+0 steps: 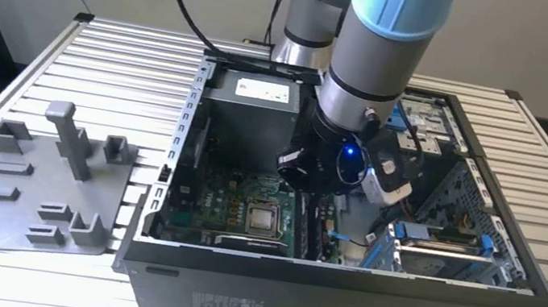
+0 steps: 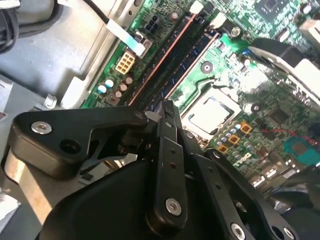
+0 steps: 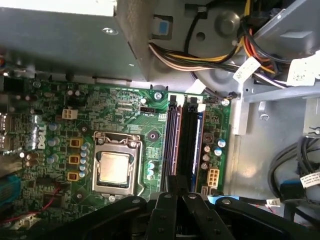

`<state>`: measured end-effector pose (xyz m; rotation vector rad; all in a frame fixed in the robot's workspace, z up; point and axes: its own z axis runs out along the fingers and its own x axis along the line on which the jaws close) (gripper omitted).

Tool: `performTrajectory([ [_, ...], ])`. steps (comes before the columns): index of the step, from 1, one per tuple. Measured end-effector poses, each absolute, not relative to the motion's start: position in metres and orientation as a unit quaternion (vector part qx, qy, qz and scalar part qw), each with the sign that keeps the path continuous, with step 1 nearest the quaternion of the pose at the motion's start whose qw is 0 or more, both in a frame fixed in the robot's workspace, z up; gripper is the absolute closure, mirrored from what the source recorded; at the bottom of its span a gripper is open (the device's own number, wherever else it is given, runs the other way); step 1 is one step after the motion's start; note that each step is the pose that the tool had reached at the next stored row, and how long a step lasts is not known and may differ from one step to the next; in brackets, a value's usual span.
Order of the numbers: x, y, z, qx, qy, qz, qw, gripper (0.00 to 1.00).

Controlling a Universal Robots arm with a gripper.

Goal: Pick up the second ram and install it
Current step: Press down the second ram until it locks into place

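The second ram (image 3: 200,145) is a thin blue board standing on edge in the memory slot nearest the row of capacitors. A darker stick (image 3: 171,140) stands in another slot closer to the processor socket. My gripper (image 3: 177,187) hangs low inside the open computer case, right over the middle of these slots. In the second wrist view the gripper (image 2: 167,107) has its black fingers drawn together, and nothing shows between them. Whether the tips touch a stick I cannot tell. In the exterior view the arm's wrist (image 1: 344,160) reaches down into the case.
The case (image 1: 340,294) lies open on a slatted metal table. A grey power supply (image 1: 248,109) and cable bundles (image 3: 200,55) crowd the far side. The processor socket (image 3: 115,167) lies beside the slots. Blue drive-bay clips (image 1: 435,239) stand at the exterior view's right. A grey parts fixture (image 1: 30,190) rests at its left.
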<state>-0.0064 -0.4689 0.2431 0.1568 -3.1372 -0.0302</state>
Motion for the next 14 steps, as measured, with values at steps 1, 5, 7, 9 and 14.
performTrajectory([
  [1,-0.0064,-0.4690,0.2430,0.059,-0.998,-0.009,0.000,0.89],
  [5,-0.0064,-0.4689,0.2424,0.094,-0.996,-0.009,-0.004,0.89],
  [7,-0.0064,-0.4689,0.2421,0.110,-0.994,-0.009,-0.008,0.89],
  [9,-0.0063,-0.4689,0.2421,0.128,-0.992,-0.009,-0.010,0.89],
  [14,-0.0064,-0.4689,0.2421,0.173,-0.985,-0.009,-0.012,0.89],
])
